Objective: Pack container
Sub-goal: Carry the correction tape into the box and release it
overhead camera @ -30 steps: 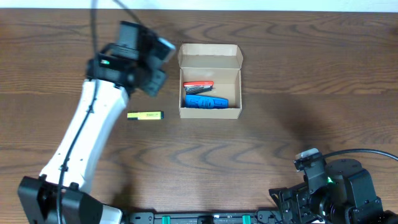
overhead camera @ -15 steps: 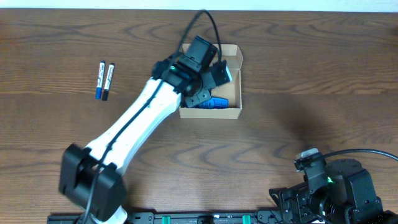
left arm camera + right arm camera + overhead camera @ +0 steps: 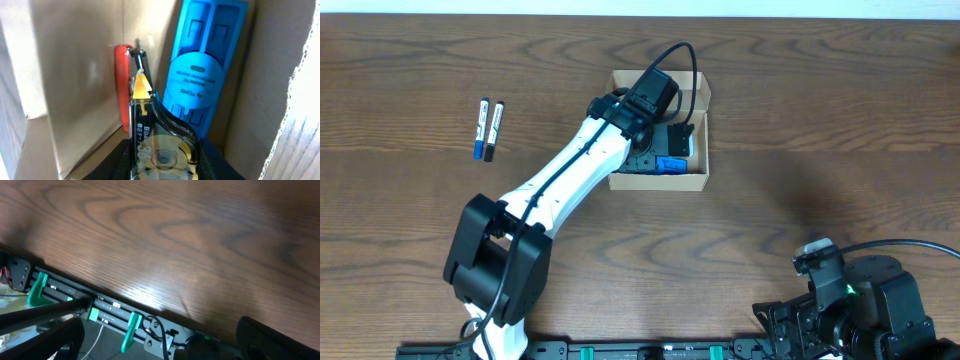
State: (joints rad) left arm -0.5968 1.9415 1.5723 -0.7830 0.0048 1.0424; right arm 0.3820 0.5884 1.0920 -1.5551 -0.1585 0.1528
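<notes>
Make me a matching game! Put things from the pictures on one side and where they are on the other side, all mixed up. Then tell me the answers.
Things
1. correction tape
2. blue magnetic duster
3. two marker pens

Places
A. lying on the bare table, left of the cardboard box
B. held by the left gripper, jaws shut on it
C. lying inside the box, next to a red thing

Right pairs: 1-B, 2-C, 3-A
</notes>
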